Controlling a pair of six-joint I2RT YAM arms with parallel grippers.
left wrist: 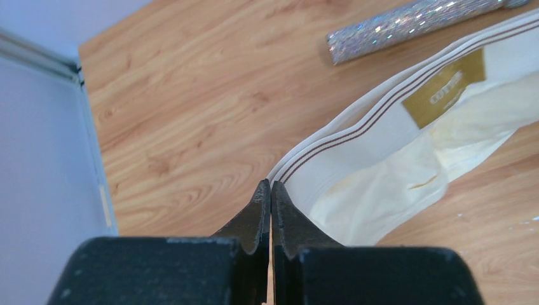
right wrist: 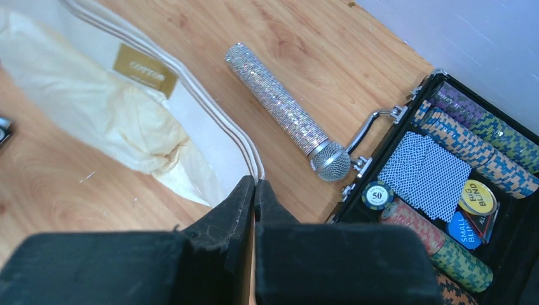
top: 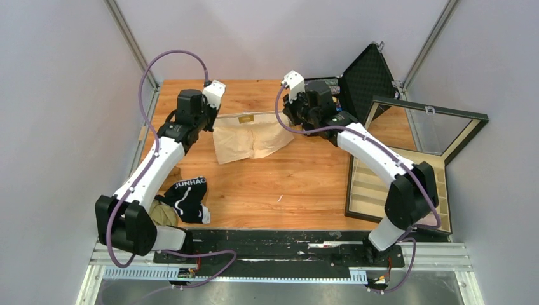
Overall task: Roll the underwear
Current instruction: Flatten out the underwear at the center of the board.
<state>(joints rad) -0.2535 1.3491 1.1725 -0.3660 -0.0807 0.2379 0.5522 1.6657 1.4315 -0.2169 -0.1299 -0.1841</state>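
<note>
Cream-beige underwear (top: 248, 136) hanging stretched in the air over far-centre of tabletop (top: 292, 184), waistband (left wrist: 356, 127) toward far edge. Left end effector (left wrist: 271, 190) clenching on waistband's left corner; right end effector (right wrist: 255, 187) pinching opposite corner, jaws pressed together w/ striped elastic at tips. Gold label (left wrist: 445, 89) showing inside waistband. Black JUNHAO pair (top: 189, 197) sitting bunched at near-left of tabletop, well apart from cream pair. Glitter mic (right wrist: 286, 111) resting just beyond waistband, its head beside open chip case (right wrist: 457, 190).

Cream underwear (top: 248, 136), brown-striped waistband (left wrist: 356, 130); black pair (top: 187, 200), white lettering (top: 191, 183); silver glitter microphone (right wrist: 279, 105).
</note>
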